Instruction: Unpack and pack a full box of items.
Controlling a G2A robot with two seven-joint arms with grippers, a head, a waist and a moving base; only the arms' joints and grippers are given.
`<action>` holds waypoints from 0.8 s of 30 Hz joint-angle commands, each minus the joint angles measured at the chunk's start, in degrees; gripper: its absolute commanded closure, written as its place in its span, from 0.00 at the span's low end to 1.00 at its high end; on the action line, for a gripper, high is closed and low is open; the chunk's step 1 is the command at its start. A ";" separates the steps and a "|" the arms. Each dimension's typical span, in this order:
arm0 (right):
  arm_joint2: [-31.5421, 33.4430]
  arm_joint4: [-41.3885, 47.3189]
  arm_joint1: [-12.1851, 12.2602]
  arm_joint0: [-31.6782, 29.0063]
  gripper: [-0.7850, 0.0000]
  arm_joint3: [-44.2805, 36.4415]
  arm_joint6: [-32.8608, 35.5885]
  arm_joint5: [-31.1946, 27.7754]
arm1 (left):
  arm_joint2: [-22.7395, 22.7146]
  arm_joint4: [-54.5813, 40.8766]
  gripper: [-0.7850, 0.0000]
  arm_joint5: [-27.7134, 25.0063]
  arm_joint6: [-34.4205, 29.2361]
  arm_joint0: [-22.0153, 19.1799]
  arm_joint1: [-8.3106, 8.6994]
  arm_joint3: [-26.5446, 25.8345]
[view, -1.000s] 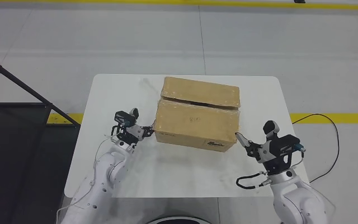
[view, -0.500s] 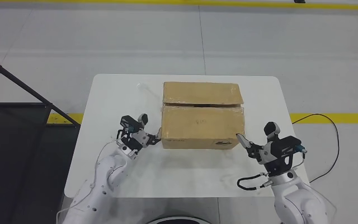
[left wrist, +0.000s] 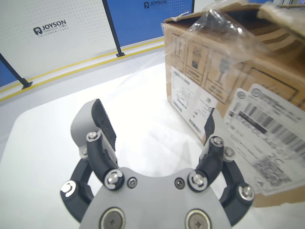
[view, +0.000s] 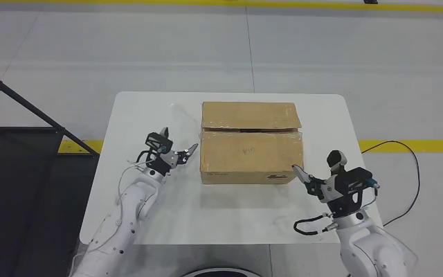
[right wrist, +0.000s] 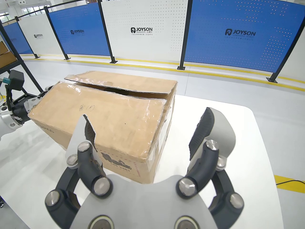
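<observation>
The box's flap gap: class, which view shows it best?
The right wrist view: the flap gap shows dark along its whole length. The top view gives a thin line; the left wrist view catches one end.

**White arms, silver-and-black grippers**

The glossy white, rounded left arm and right arm end in black wrist housings. The left gripper and right gripper each have a silver plate, black curved links with bright screws, and silver fingers faced with black ribbed pads. A thin black cable loops beside the right wrist.

box on table, between tools
</observation>
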 commanded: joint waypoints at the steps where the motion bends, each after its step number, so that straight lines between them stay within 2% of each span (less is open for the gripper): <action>1: 0.26 0.06 0.02 -0.24 0.00 -0.11 0.11 0.19 | 1.35 2.05 0.00 2.13 0.04 -2.26 -0.36 2.38; 14: 2.13 0.97 0.13 -2.27 0.00 -0.67 -0.02 0.90 | 7.75 11.70 0.00 16.75 3.90 -10.55 -2.84 12.61; 19: 2.24 0.89 0.18 -2.29 0.00 -0.78 0.38 0.91 | 8.76 13.78 0.00 22.14 5.28 -11.70 -3.63 14.22; 24: 2.34 1.25 0.23 -1.84 0.00 -0.17 0.43 0.59 | 7.98 14.54 0.00 26.05 7.28 -10.95 -3.91 13.77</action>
